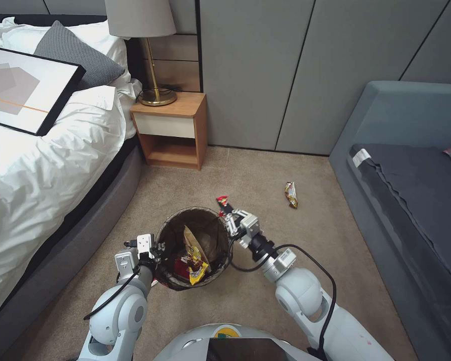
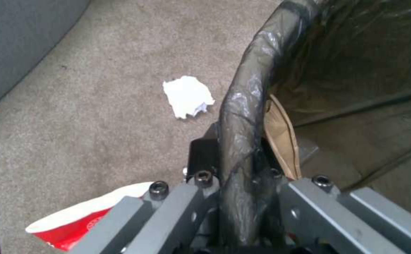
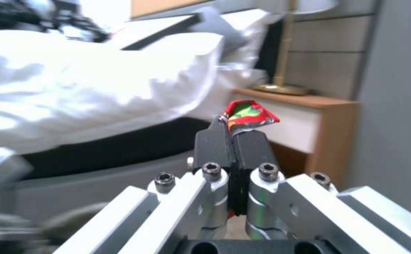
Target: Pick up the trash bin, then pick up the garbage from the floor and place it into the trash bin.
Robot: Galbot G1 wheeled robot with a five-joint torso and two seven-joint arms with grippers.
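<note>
Left gripper (image 1: 153, 249): clamped on trash bin (image 1: 171, 281) rim | Right gripper (image 1: 226, 210): pinching red wrapper (image 1: 222, 201), just beyond bin's far-right rim | You must bring wrapper inward, toward robot's left, over opening.

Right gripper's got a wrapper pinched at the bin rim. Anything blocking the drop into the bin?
Nothing visible. The right gripper holds the red wrapper just beyond the far rim of the trash bin; the mouth is open, with litter low inside. The left gripper clamps the left rim.
</note>
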